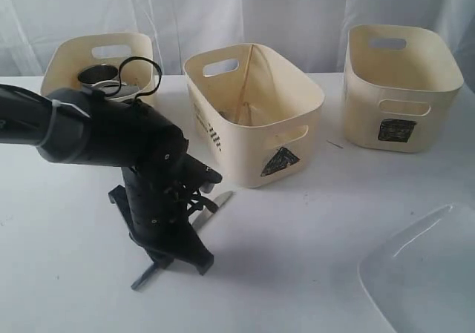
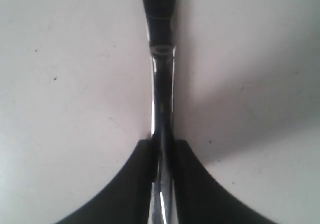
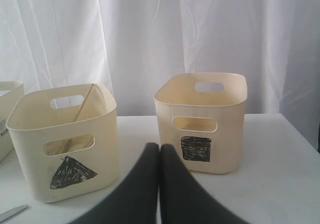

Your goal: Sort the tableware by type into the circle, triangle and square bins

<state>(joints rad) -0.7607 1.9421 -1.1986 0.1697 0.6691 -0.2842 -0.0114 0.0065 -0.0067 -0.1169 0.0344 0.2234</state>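
A piece of steel cutlery [image 1: 217, 201] lies slantwise on the white table in front of the triangle bin [image 1: 297, 103]. My left gripper [image 1: 174, 255] points down onto it and is shut on its handle [image 2: 162, 84], which shows between the black fingers [image 2: 135, 184]. A wooden chopstick [image 3: 82, 109] leans inside the triangle bin [image 3: 30, 149]. The square bin [image 1: 397, 73] stands at the back right. The left bin [image 1: 63, 66] holds a steel cup [image 1: 98, 75]; the arm hides its mark. The white square plate [image 1: 430, 274] lies at the front right. My right gripper [image 3: 160, 151] is shut and empty, facing the square bin [image 3: 230, 129].
A white curtain hangs behind the table. A thin sliver [image 1: 335, 144] lies on the table between the triangle and square bins. A black cable loop [image 1: 141, 70] rises from the left arm in front of the left bin.
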